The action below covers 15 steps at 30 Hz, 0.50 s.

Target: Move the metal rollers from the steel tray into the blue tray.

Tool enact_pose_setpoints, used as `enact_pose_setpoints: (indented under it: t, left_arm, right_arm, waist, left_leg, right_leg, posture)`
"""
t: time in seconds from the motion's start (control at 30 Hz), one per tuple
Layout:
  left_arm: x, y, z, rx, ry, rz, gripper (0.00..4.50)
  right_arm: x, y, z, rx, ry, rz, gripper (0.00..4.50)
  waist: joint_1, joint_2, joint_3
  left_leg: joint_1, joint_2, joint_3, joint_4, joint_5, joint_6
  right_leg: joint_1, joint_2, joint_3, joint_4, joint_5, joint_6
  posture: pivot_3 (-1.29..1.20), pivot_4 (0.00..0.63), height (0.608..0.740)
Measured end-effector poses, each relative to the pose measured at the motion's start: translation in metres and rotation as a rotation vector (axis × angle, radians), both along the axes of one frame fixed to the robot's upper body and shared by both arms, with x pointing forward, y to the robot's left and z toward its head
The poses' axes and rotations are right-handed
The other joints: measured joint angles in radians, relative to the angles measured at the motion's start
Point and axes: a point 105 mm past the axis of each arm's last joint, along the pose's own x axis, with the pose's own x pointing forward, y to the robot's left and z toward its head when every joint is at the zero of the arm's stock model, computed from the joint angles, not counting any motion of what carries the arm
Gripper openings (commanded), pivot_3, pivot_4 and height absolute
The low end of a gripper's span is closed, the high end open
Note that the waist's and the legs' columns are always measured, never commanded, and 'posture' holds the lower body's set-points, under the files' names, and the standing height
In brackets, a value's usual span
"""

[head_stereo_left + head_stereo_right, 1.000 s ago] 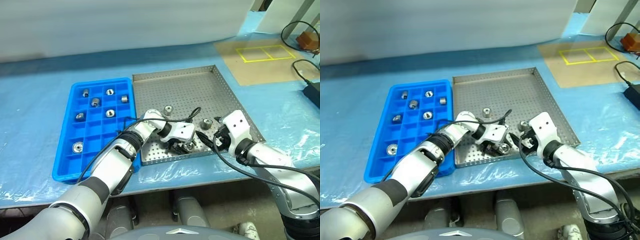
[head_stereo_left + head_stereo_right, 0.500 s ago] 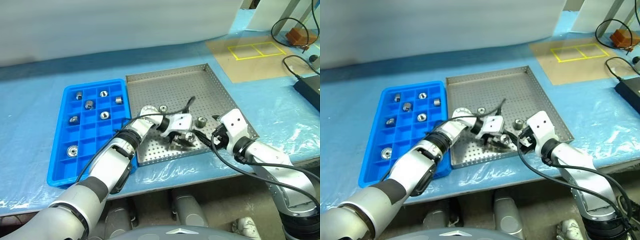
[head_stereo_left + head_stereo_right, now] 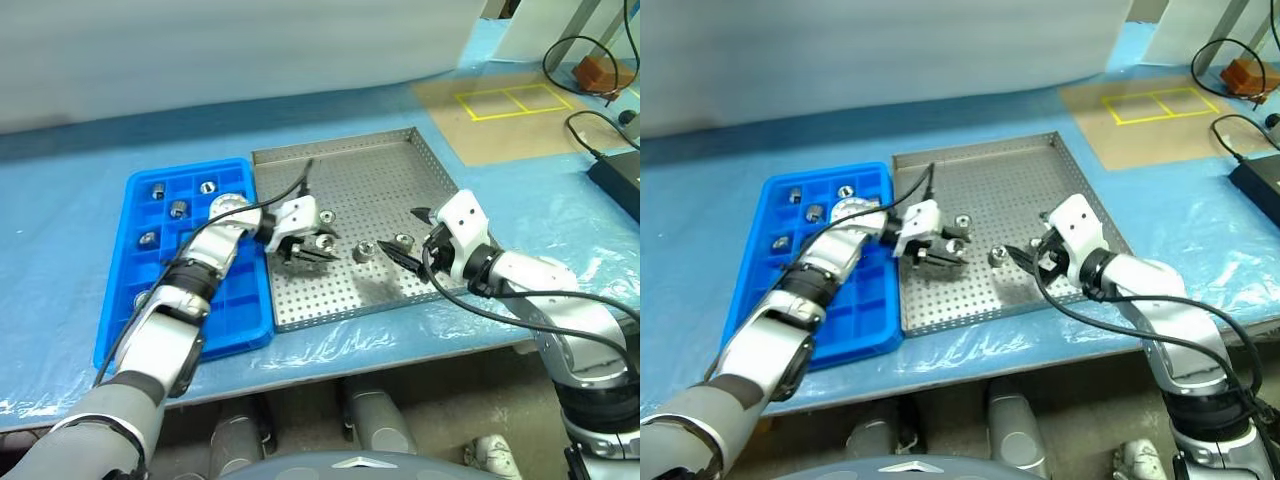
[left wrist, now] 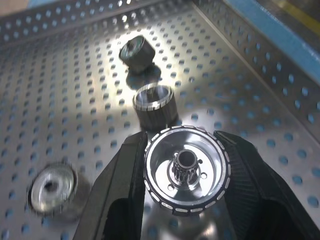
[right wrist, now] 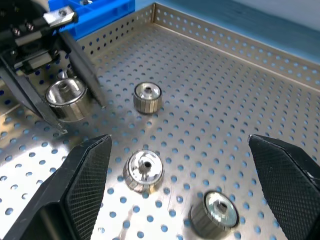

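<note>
The steel tray point(image 3: 400, 165) lies on the blue-covered counter point(image 3: 60, 200), its left rim touching the blue tray point(image 3: 235, 325); its far half is bare perforated floor, open room for a hand. To its right the counter is open up to a brown sheet point(image 3: 500, 125) with yellow tape squares and a black cable point(image 3: 575, 60) near the far corner.

The left tool point(image 3: 310, 248) hangs over the steel tray's left part, close to the rim shared with the blue tray, its two fingers clamped on one roller point(image 4: 187, 170). The right tool point(image 3: 408, 262) hovers over the tray's near right part, fingers spread wide and holding nothing.

Three loose rollers remain on the steel floor: one point(image 3: 327, 215) just beyond the left tool, one point(image 3: 363, 251) between the tools, one point(image 3: 403, 241) near the right tool. In the blue tray, rollers point(image 3: 178, 209) sit singly in several far compartments; one more sits in a near-left compartment, partly hidden under the left arm.
</note>
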Motion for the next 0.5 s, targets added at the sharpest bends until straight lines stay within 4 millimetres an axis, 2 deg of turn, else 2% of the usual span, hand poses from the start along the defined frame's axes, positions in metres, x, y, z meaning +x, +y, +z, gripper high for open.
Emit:
enact_pose_setpoints:
  t: [0.07,0.13,0.23,0.3,0.37,0.5]
  left_arm:
    - [0.006,0.011,0.005,-0.003,-0.031,0.062,1.75]
    - [0.011,0.019,0.02,-0.027,-0.089,0.117,1.75]
    - [0.011,0.033,0.053,-0.077,-0.187,0.175,1.75]
    - [0.006,0.045,0.065,-0.09,-0.222,0.213,1.75]
    - [0.0,0.063,0.068,-0.094,-0.217,0.275,1.75]
    - [-0.014,0.086,0.064,-0.111,-0.165,0.377,1.75]
  right_arm:
    - [0.002,0.017,0.013,0.025,-0.013,0.103,4.5]
    - [-0.003,0.033,0.02,0.017,-0.013,0.225,4.5]
    - [-0.011,0.051,0.008,-0.022,0.055,0.396,4.5]
    - [-0.01,0.061,0.002,-0.041,0.087,0.472,4.5]
    - [-0.005,0.07,0.001,-0.054,0.091,0.537,4.5]
    - [0.0,0.09,0.001,-0.05,0.075,0.634,4.5]
  waist:
    - [0.017,0.0,0.001]
    - [0.044,0.0,0.001]
    - [0.096,0.001,0.001]
    - [0.121,0.001,0.001]
    - [0.143,0.001,0.001]
    - [0.204,0.001,0.002]
  left_leg:
    - [0.0,0.0,0.0,0.0,0.0,0.0]
    - [0.001,0.002,0.0,0.0,0.001,-0.001]
    - [0.002,0.003,0.001,-0.003,0.002,-0.003]
    - [0.003,0.003,0.001,-0.004,0.003,-0.005]
    - [0.003,0.003,0.002,-0.006,0.003,-0.01]
    - [0.002,0.004,0.002,-0.006,0.006,-0.016]
  right_leg:
    - [0.0,0.0,0.0,0.001,0.0,0.0]
    - [0.0,0.0,0.0,0.002,0.0,0.0]
    - [-0.001,0.0,-0.001,0.003,0.0,0.0]
    - [-0.002,0.0,0.0,0.003,0.0,-0.001]
    - [-0.004,0.0,0.0,0.006,0.0,-0.001]
    - [-0.013,0.0,0.0,0.018,-0.003,-0.005]
  posture:
    - [-0.28,0.15,0.74]
    - [-0.23,0.15,0.74]
    - [-0.13,0.15,0.74]
    - [-0.07,0.15,0.74]
    - [-0.02,0.15,0.74]
    - [0.1,0.15,0.74]
